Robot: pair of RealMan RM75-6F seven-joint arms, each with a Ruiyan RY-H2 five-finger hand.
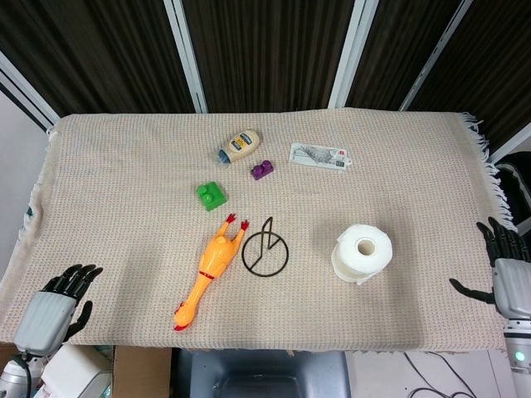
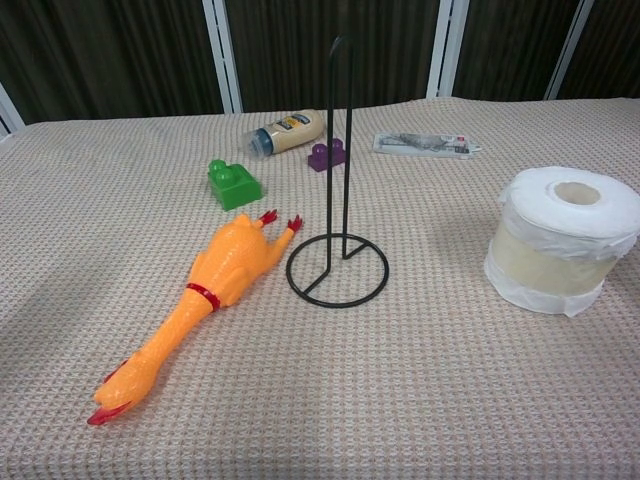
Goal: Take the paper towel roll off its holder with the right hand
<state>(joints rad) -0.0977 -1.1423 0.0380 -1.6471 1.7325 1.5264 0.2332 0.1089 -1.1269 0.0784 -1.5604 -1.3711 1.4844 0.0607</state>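
The white paper towel roll (image 1: 362,252) (image 2: 562,239) stands upright on the cloth, to the right of the black wire holder (image 1: 265,247) (image 2: 338,205), whose post is bare. My right hand (image 1: 507,274) is at the table's right edge, well clear of the roll, fingers spread and holding nothing. My left hand (image 1: 56,307) hangs off the front left corner with fingers apart and nothing in it. The chest view shows neither hand.
A yellow rubber chicken (image 1: 208,271) lies left of the holder. Behind it are a green brick (image 1: 211,196), a purple brick (image 1: 262,171), a mayonnaise bottle (image 1: 239,146) and a flat packet (image 1: 319,156). A beige woven cloth (image 1: 124,207) covers the table.
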